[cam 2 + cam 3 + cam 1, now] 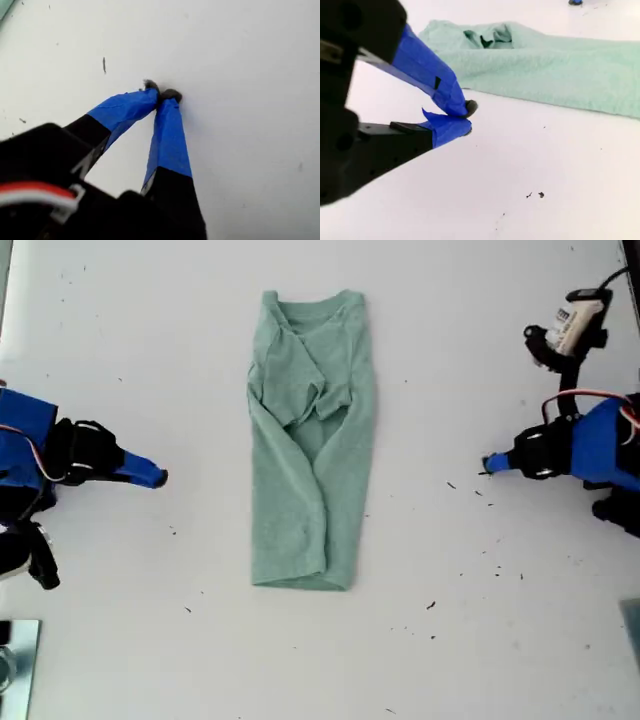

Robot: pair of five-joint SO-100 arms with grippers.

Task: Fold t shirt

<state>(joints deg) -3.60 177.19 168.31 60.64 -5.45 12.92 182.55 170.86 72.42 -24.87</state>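
Observation:
The pale green t shirt (310, 460) lies flat in the middle of the white table (450, 360). Its sides and sleeves are folded inward into a long narrow strip, with the neck toward the exterior view's top. My first gripper (157, 478) rests at the exterior view's left, well clear of the cloth. Its blue-taped fingertips (167, 107) meet on bare table, so it is shut on nothing. My second gripper (489, 465) sits at the exterior view's right, also apart from the shirt and shut (466, 118) with nothing in it. The t shirt (560, 65) stretches across the table beyond it.
A white device (577, 325) on a black mount with cables stands at the exterior view's upper right. A metallic object (15, 660) sits at that view's lower left corner. Small dark specks (451, 485) dot the table on its right.

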